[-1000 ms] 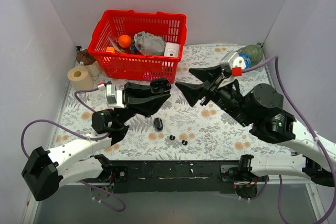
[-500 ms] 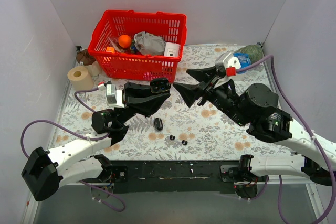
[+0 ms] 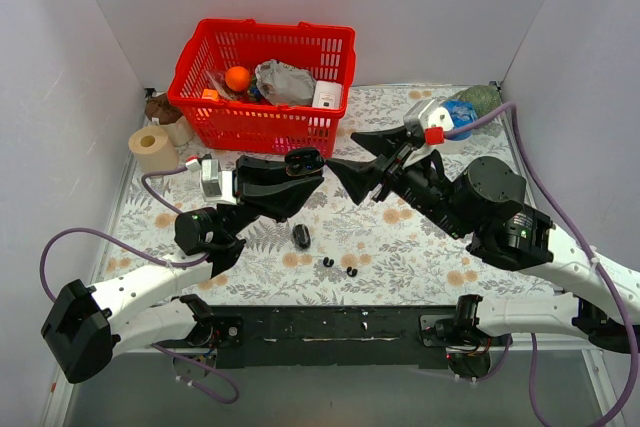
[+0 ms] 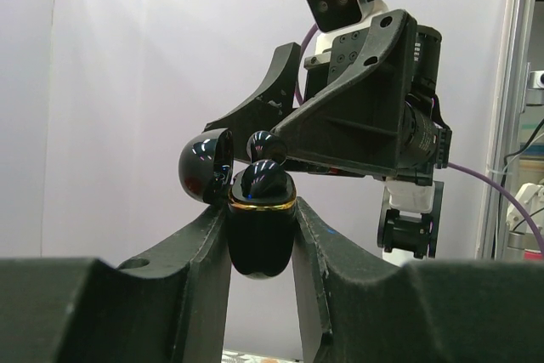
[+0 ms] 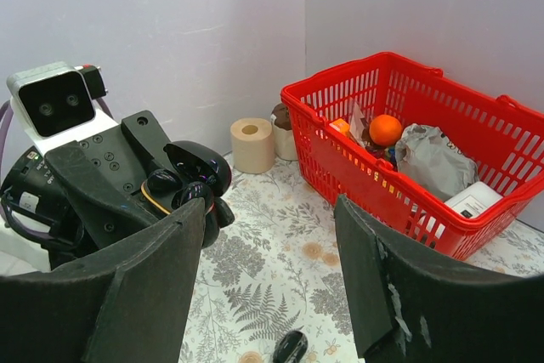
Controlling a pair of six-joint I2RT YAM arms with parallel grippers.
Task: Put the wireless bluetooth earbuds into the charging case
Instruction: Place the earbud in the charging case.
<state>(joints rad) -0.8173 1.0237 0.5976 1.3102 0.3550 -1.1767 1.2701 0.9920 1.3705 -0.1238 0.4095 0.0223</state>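
Table (image 3: pixel 420 247): one, covered in a pale cloth with a fern and flower print.
Arms: two, reaching in from the near edge, with their grippers almost meeting over the middle of the table.
Basket (image 3: pixel 262 122): one, red plastic, at the back left. It holds one orange ball (image 3: pixel 237 78), one grey crumpled bag (image 3: pixel 283 80) and one white box (image 3: pixel 327 95), along with smaller bits I cannot make out.
Writing: the print on the white box is too small to read.
Paper roll (image 3: pixel 152 147): one, standing on end, left of the basket.
Right gripper (image 3: pixel 340 149): jaws spread wide and holding nothing, pointed at the left gripper and just beside it.
Left gripper (image 4: pixel 260 210): jaws clamped on the charging case, held up off the table.
Charging case (image 4: pixel 262 244): one, glossy black with a gold ring, upright between the fingers, its lid (image 4: pixel 204 167) hinged open to one side.
Larger black rounded piece (image 3: pixel 301 236): one, lying on the cloth below the left gripper.
Wireless bluetooth earbuds: two tiny black bits on the cloth near the front edge, one (image 3: pixel 328 262) just right of the larger piece and the other (image 3: pixel 352 272) just beside it. Both lie well below the case.
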